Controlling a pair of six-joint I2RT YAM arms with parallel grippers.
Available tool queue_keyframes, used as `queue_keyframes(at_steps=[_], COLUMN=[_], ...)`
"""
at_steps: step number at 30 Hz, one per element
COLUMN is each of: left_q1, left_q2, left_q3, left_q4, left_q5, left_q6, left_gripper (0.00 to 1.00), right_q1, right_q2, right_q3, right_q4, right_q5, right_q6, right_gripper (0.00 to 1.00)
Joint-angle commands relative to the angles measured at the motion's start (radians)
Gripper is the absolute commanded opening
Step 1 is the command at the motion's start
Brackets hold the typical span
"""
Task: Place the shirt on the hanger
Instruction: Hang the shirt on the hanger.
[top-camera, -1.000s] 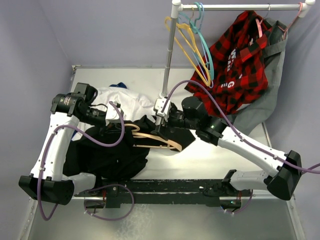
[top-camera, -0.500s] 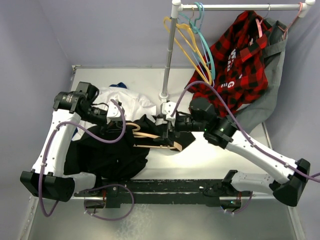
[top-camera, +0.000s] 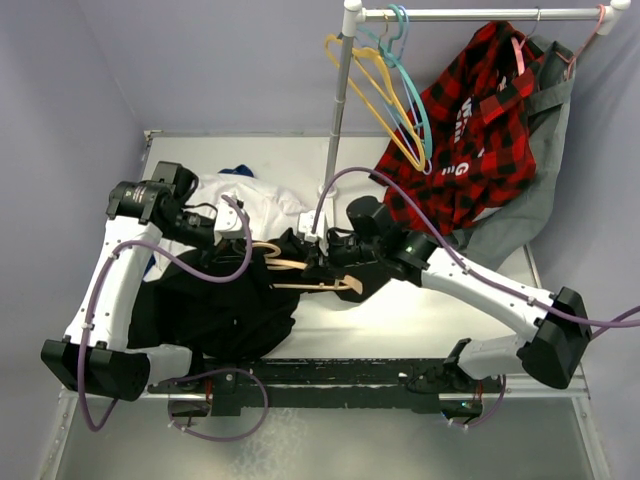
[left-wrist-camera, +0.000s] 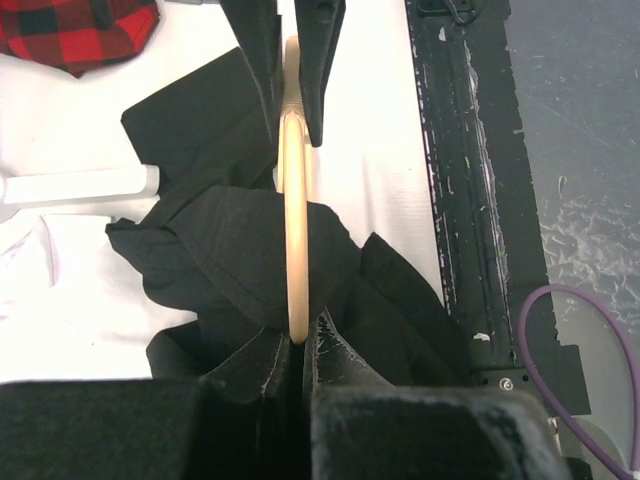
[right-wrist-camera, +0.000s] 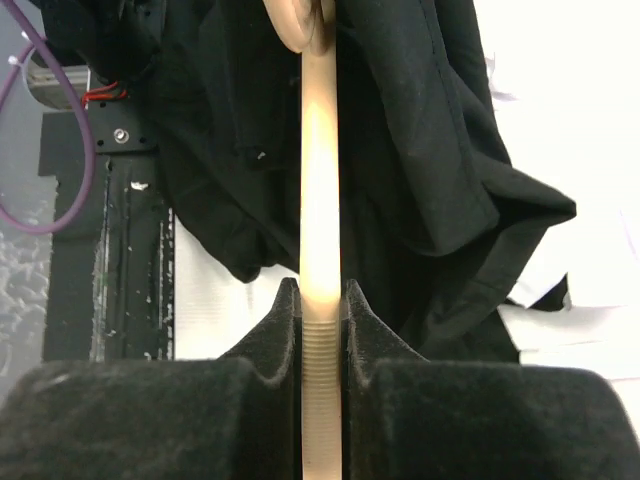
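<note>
The tan hanger (top-camera: 300, 274) lies across the middle of the table, held at both ends. My left gripper (top-camera: 246, 250) is shut on its hook end, the thin wood pinched between the pads (left-wrist-camera: 297, 342). My right gripper (top-camera: 318, 263) is shut on one ribbed arm of the hanger (right-wrist-camera: 320, 230), fingers tight on both sides (right-wrist-camera: 320, 300). The black shirt (top-camera: 215, 310) is bunched under and around the hanger, with a fold (top-camera: 372, 276) past the right gripper. In the left wrist view the shirt (left-wrist-camera: 225, 260) lies under the hanger (left-wrist-camera: 297, 230).
A white rack pole (top-camera: 340, 110) stands behind, carrying yellow and teal hangers (top-camera: 392, 95) and a red-and-black plaid shirt (top-camera: 470, 120) over grey cloth. A white shirt (top-camera: 250, 200) lies at the back left. A black rail (top-camera: 330, 372) runs along the table's near edge.
My right gripper was open beside the hanger; it has moved down and shut on the hanger's arm. The left gripper kept its hold and hardly moved.
</note>
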Motion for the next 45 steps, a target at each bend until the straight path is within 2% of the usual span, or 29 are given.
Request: queue_keyframes(at_steps=[1,5,8,15,20,28,30,33,38,45], left_q1=[-0.002,-0.002,-0.002,-0.002,-0.002,-0.002,-0.002,-0.002,-0.002,-0.002], left_q2=[0.005,0.013,0.022,0.026,0.021,0.016,0.016,0.020,0.020,0.030], left_q3=[0.033,0.039,0.050,0.070,0.075,0.080,0.076,0.071,0.071,0.068], left_q4=[-0.007,-0.007,-0.007,-0.007,-0.007,-0.007,-0.007,-0.007,-0.007,-0.007], left_q5=[0.058,0.046,0.024,0.017,0.014,0.016,0.007,-0.018,-0.035,-0.038], left_q6=[0.001,-0.001,-0.013,-0.026,-0.029,-0.037,-0.043,-0.050,-0.057,-0.062], left_gripper=[0.00,0.00,0.00,0.00,0.00,0.00,0.08,0.31,0.57,0.70], right_q1=[0.014,0.021,0.020,0.021,0.020,0.020,0.020,0.020,0.020,0.020], right_q2=[-0.030,-0.130,-0.223,-0.326,-0.311,-0.183,-0.176,-0.202,-0.268,-0.349], right_q3=[0.018,-0.066,-0.149,-0.173,-0.164,-0.116,-0.117,-0.132,-0.170,-0.211], right_q4=[0.130,0.258,0.284,0.236,0.273,0.289,0.293,0.262,0.266,0.274], right_q5=[0.010,0.063,0.103,0.147,0.152,0.100,0.113,0.110,0.146,0.178], right_q6=[0.025,0.041,0.072,0.060,0.071,0.060,0.048,0.044,0.058,0.083], right_gripper=[0.00,0.00,0.00,0.00,0.00,0.00,0.00,0.00,0.00,0.00])
